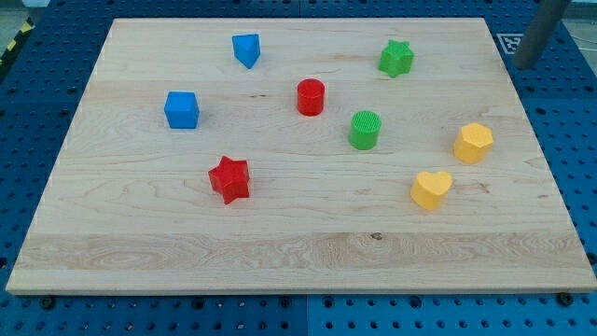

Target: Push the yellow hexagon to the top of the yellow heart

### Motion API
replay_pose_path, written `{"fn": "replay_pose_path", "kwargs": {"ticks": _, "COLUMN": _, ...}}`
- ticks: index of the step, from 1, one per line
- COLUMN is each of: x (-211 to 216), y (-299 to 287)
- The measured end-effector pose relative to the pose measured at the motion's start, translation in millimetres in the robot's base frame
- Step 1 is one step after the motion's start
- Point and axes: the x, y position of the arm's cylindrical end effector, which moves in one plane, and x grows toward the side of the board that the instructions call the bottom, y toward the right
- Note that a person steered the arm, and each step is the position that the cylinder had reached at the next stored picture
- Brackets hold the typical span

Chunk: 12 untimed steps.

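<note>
The rod hangs past the board's top right corner, my tip (524, 65) resting off the wood, well apart from every block; it carries no claw and holds nothing. The yellow hexagon (473, 142) sits near the right edge, just above and right of the yellow heart (431, 189), apart from it. A green cylinder (365, 130) stands toward the board's middle.

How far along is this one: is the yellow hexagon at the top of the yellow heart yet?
Not yet. Done: nothing visible. The yellow hexagon block sits up and to the view's right of the yellow heart block, apart from it. In hand: my tip stands off the board at upper right, touching nothing. Left: pushing the hexagon leftward, above the heart.
</note>
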Motion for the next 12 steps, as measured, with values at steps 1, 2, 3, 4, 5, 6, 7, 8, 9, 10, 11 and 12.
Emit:
{"fn": "replay_pose_path", "kwargs": {"ticks": 1, "x": 14.5, "y": -3.6}}
{"fn": "replay_pose_path", "kwargs": {"ticks": 2, "x": 38.5, "y": -3.6}}
{"fn": "replay_pose_path", "kwargs": {"ticks": 3, "x": 78.2, "y": -9.1}}
{"fn": "replay_pose_path", "kwargs": {"ticks": 4, "x": 116.0, "y": -23.7}}
{"fn": "replay_pose_path", "kwargs": {"ticks": 5, "x": 123.9, "y": -27.1}}
{"fn": "replay_pose_path", "kwargs": {"ticks": 6, "x": 123.9, "y": -39.0}}
{"fn": "replay_pose_path", "kwargs": {"ticks": 7, "x": 123.7, "y": -63.8}}
{"fn": "replay_pose_path", "kwargs": {"ticks": 8, "x": 123.7, "y": -85.0}}
{"fn": "replay_pose_path", "kwargs": {"ticks": 9, "x": 123.7, "y": -116.9}}
{"fn": "replay_pose_path", "kwargs": {"ticks": 10, "x": 124.6, "y": -136.3}}
{"fn": "replay_pose_path", "kwargs": {"ticks": 11, "x": 128.7, "y": -152.4}}
{"fn": "replay_pose_path", "kwargs": {"ticks": 12, "x": 133.8, "y": -164.9}}
